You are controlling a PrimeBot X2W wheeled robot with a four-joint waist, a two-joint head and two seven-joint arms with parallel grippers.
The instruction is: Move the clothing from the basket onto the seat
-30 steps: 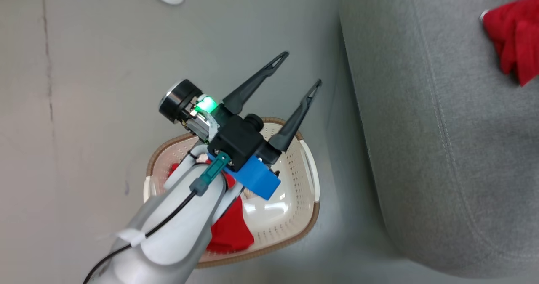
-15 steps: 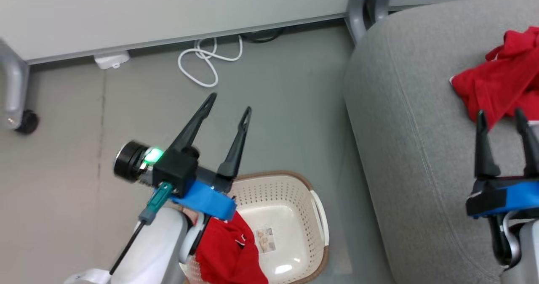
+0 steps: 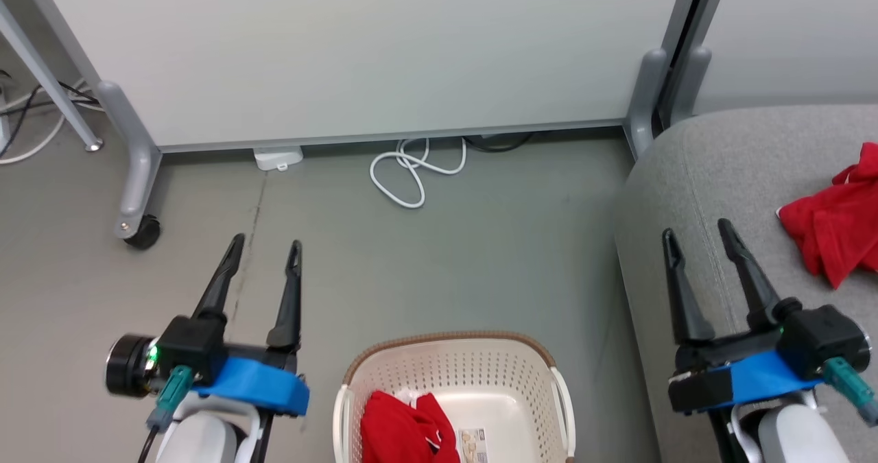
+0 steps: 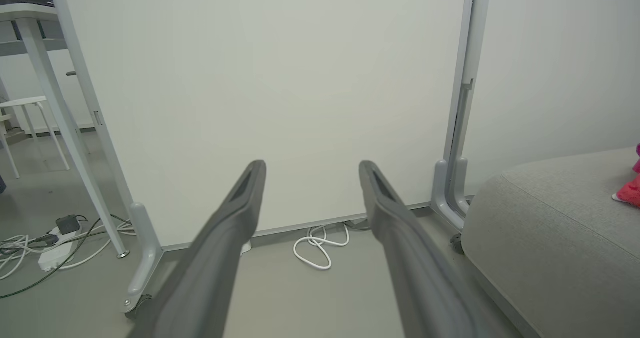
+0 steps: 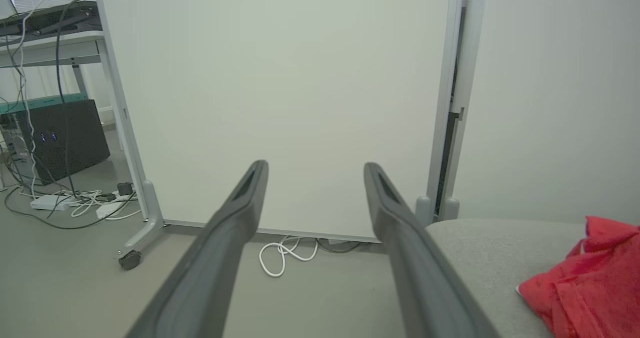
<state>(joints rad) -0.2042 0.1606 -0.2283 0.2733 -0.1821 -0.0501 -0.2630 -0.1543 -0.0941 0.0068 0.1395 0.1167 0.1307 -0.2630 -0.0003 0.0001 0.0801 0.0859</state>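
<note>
Over the floor and the seat's edge, both my claws hang empty.

Below my head the basket stands on the floor near the seat's edge, with red clothing bunched at its near left and a bit of white showing; another red piece already lies on the seat cushion to my right. My left claw hovers over bare floor left of the basket and my right claw over the seat's rim. Each has its fingers spread fully apart, gripping and touching nothing. I judge the arms are held wide so my view into the basket is clear for the next reach. The job looks partway done.
</note>
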